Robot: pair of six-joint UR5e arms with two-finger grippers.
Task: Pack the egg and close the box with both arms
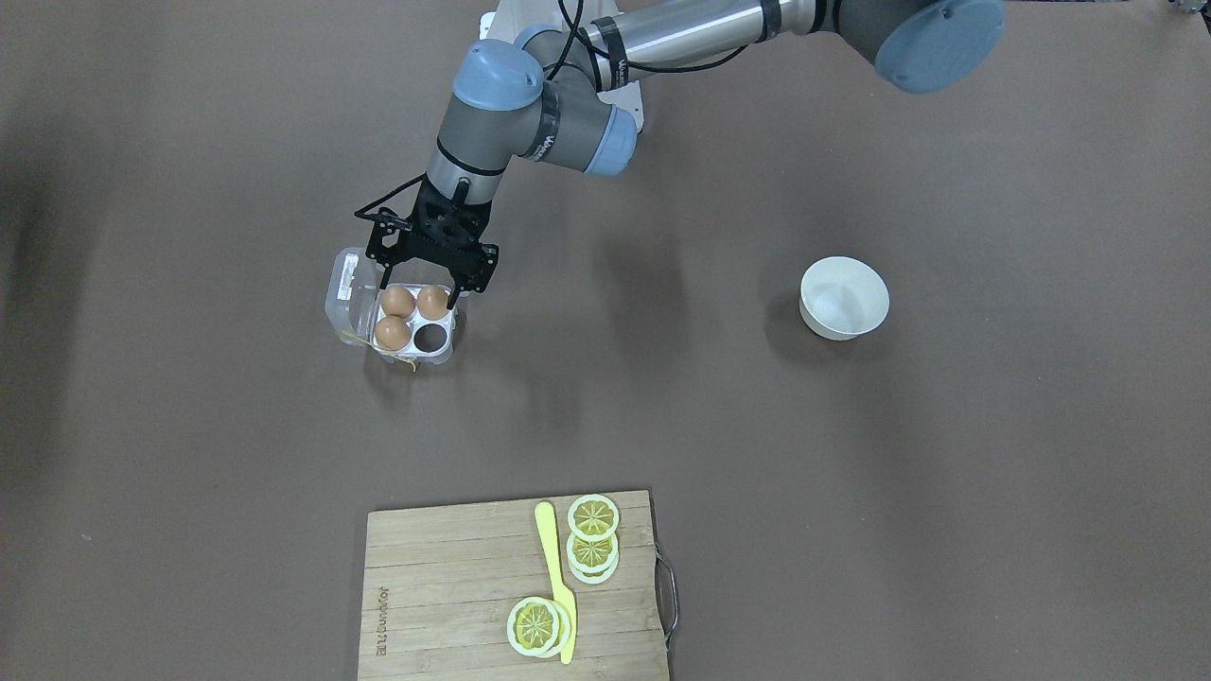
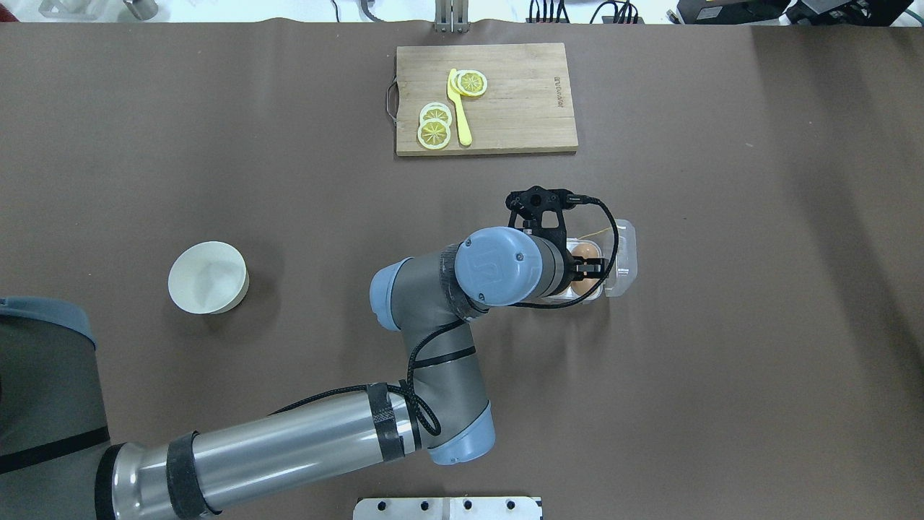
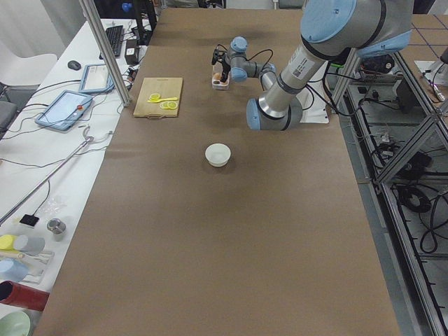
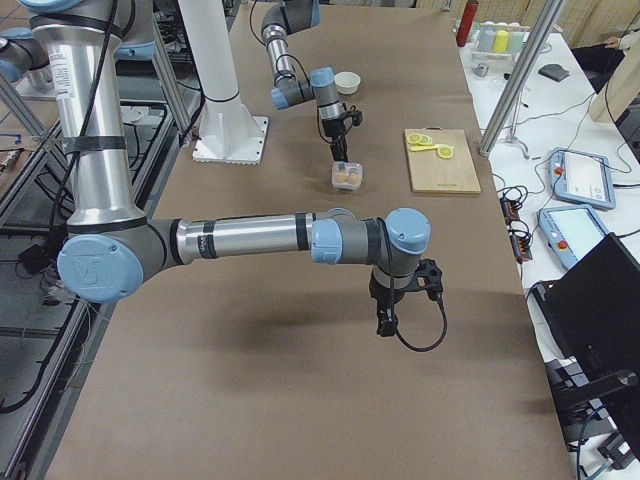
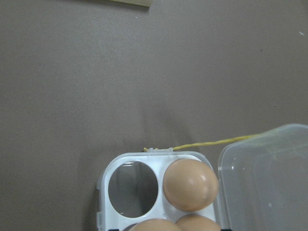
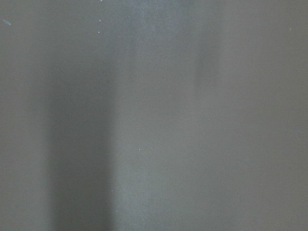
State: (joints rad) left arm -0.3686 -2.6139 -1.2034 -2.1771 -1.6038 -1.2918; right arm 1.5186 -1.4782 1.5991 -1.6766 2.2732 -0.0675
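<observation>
The clear egg carton [image 1: 445,352] lies open on the brown table, its lid [image 1: 345,288] folded flat beside it, a yellow string [image 5: 211,143] at its edge. Three brown eggs [image 1: 397,301] [image 1: 432,302] [image 1: 392,332] sit in its cups; one cup [image 1: 432,337] is empty. My left gripper [image 1: 418,292] hangs just above the two back eggs, jaws wide apart, holding nothing. In the overhead view the left wrist hides most of the carton [image 2: 622,256]. My right gripper [image 4: 385,320] shows only in the exterior right view, high over bare table; it is wide open.
A white bowl [image 1: 844,298] stands apart on my left side. A wooden cutting board [image 1: 445,586] at the far edge carries yellow citrus slices [image 1: 593,517] and a yellow knife [image 1: 556,577]. The right wrist view shows only brown table.
</observation>
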